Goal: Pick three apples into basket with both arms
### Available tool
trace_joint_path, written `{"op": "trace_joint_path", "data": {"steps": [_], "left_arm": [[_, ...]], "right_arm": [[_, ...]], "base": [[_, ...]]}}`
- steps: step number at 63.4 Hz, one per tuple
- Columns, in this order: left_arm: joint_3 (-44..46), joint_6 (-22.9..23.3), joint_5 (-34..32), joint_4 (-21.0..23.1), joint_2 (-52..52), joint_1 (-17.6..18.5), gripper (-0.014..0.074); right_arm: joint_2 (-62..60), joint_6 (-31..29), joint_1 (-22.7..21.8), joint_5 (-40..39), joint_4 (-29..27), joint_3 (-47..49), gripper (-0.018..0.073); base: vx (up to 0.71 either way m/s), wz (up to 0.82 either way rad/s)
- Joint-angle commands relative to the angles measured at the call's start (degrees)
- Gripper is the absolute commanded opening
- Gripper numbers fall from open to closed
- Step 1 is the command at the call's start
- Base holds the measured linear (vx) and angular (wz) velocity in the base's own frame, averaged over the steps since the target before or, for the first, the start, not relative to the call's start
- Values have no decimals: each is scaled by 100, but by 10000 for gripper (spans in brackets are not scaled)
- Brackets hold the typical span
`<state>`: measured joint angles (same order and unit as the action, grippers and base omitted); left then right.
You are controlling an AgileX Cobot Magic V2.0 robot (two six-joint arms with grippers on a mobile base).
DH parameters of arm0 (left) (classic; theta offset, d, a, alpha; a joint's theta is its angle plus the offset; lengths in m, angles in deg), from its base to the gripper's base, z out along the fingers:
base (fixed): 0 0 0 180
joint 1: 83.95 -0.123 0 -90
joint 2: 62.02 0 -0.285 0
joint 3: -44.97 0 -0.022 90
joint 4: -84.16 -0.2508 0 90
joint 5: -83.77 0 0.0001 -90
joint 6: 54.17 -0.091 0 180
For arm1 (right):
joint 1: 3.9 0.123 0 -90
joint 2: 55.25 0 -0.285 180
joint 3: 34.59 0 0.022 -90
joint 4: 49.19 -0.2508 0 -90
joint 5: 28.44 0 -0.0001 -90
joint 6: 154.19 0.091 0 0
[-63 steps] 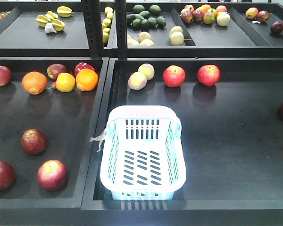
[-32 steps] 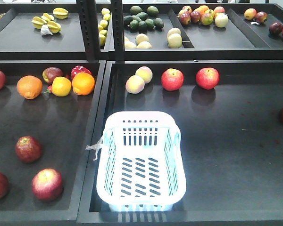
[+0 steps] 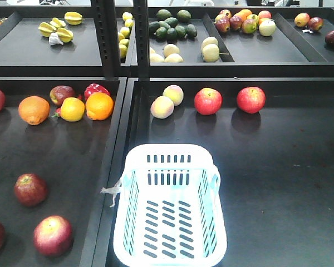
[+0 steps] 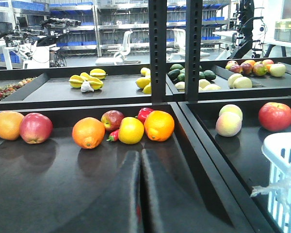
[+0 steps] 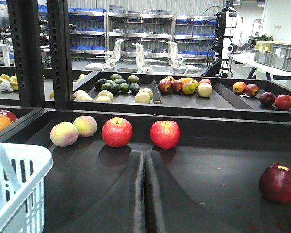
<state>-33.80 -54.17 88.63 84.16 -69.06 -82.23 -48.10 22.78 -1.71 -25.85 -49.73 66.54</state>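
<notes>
Sitting lower in view than before: basket point(image 3: 170, 149); left pincer point(image 4: 139, 154), right pincer point(image 5: 145, 155) pressed together.

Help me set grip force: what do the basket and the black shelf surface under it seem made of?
The basket looks like moulded plastic, pale blue-white and glossy: thin slotted walls, smooth rounded rim, bright glare. The shelf surface is black with a dull sheen, faintly mirroring a red apple; painted board or a mat, I cannot tell.
</notes>
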Motion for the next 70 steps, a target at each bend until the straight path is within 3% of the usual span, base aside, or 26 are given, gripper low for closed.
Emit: {"op": "trace_joint_path", "data": {"steps": [1,70], "left_arm": [[-106,70,-398,0,11,8,-6],[-106,70,-398,0,11,8,-6]], "right_arm": [[8,-8,-21,-416,54,-74,-9],[8,-8,-21,-417,54,-74,-9]], "base": [[7,-2],[3,-3]]}}
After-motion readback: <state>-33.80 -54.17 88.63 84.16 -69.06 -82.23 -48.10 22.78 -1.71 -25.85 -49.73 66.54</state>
